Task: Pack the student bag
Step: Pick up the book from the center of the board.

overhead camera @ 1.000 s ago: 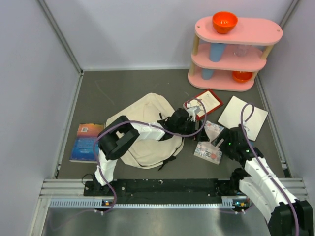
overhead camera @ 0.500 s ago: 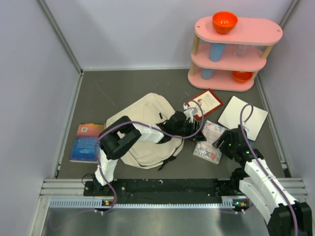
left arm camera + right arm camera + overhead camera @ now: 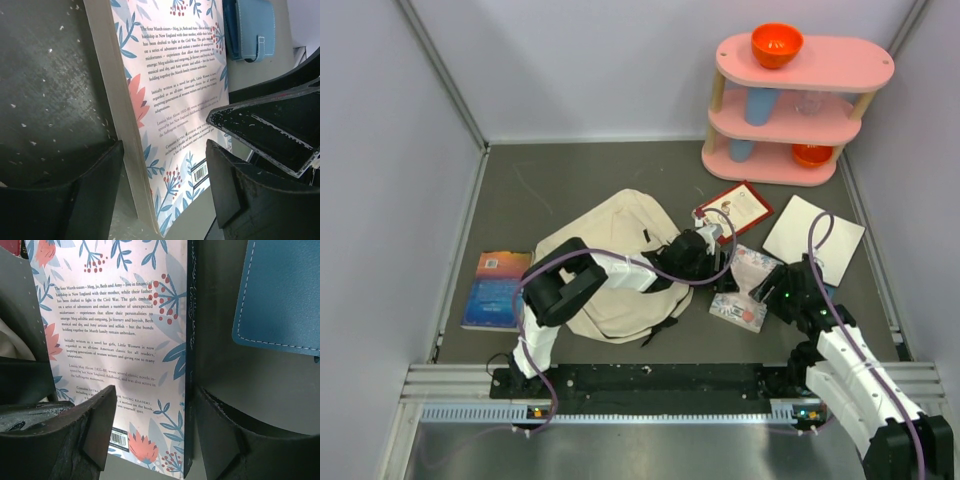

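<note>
I see the floral book [image 3: 125, 315] flat on the tabletop [image 3: 45, 75]. My left end effector [image 3: 162, 172] stands released astride its page edge, and my right end effector [image 3: 152, 415] stands released astride the spine. The student bag [image 3: 620, 215] lies slumped just left, beneath my left arm. The black part crowding my left wrist view is probably the right finger, so closing both could clash them or shove the book away.

L gripper [image 3: 162, 172] spread wide, R gripper [image 3: 152, 422] spread wide, both low
</note>
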Robot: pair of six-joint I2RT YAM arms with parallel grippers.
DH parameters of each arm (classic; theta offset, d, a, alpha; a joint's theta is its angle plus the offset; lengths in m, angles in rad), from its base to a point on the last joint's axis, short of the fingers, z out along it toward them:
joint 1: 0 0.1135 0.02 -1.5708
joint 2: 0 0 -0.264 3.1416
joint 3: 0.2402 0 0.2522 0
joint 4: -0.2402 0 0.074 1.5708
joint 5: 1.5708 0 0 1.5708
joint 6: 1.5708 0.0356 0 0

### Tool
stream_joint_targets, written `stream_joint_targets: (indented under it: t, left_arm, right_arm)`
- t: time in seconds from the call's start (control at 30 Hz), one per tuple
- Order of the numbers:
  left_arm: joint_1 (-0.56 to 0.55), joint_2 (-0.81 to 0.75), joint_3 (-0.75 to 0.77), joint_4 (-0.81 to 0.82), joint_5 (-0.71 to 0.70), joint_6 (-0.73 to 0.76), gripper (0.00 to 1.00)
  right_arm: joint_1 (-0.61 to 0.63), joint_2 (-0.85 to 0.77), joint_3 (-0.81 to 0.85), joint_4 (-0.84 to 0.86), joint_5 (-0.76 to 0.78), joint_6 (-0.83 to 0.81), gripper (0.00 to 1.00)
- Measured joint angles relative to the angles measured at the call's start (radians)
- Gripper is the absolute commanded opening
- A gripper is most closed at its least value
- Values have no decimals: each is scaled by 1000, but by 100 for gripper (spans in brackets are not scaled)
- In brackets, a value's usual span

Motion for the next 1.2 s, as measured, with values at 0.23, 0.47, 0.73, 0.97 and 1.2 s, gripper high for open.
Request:
stream_joint_targets:
  t: [0.23, 0.47, 0.73, 0.97, 1.2]
  left_arm:
    - [13, 0, -1, -18, 5, 9, 30]
    - [23, -9, -8, -15, 22, 8, 30]
    - [23, -13, -9, 32, 67, 4, 50]
    - [27, -13, -14, 93, 96, -19, 34]
    - [28, -13, -19, 140, 115, -45, 15]
  right_arm:
    - [0, -1, -5, 3, 3, -2, 62]
    - [0, -8, -5, -2, 6, -10, 62]
    - [0, -23, -10, -5, 2, -10, 62]
    - [0, -27, -11, -8, 2, -12, 63]
    - [-2, -28, -11, -7, 2, -10, 63]
